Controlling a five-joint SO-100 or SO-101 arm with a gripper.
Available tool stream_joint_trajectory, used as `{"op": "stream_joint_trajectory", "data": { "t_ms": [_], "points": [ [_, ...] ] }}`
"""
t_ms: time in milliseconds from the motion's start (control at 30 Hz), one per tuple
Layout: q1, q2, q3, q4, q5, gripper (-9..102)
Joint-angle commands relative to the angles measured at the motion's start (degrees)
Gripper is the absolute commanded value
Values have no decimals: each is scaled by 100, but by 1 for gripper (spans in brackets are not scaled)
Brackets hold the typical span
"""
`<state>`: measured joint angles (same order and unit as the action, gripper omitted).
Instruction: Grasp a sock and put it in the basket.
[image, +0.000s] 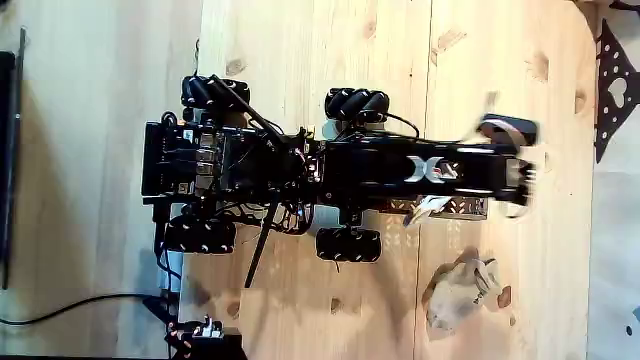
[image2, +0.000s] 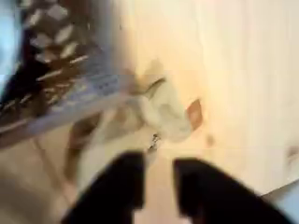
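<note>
While blurry in the wrist view, gripper (image2: 159, 187) open a bit, dark fingers (image2: 117, 191) apart with a narrow gap, holding nothing. Sock (image2: 161, 105) lying loose on the pale wood table (image2: 243, 75) just ahead of the fingertips, right beside the basket (image2: 56, 65). Can't tell what's inside the basket. From the fixed view, sock (image: 458, 292) sitting below the arm (image: 420, 168), basket (image: 612, 90) under the arm, right of centre

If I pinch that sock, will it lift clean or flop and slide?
The sock lies as a crumpled, uneven lump, so it will probably sag and drape, not hold shape. It looks light; a push would likely drag it across the smooth wood. The gripper appears open just short of it.
</note>
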<state>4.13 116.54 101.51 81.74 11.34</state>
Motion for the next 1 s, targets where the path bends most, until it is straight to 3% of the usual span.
{"op": "stream_joint_trajectory", "data": {
  "t_ms": [0, 200, 500, 967],
  "points": [
    [237, -1617, -1389, 158, 272, 2],
    [888, -3349, -2962, -9, 378, 2],
    [1512, -4324, -4359, -70, 123, 2],
    [1890, -3964, -4395, -448, -492, 2]
  ]
}}
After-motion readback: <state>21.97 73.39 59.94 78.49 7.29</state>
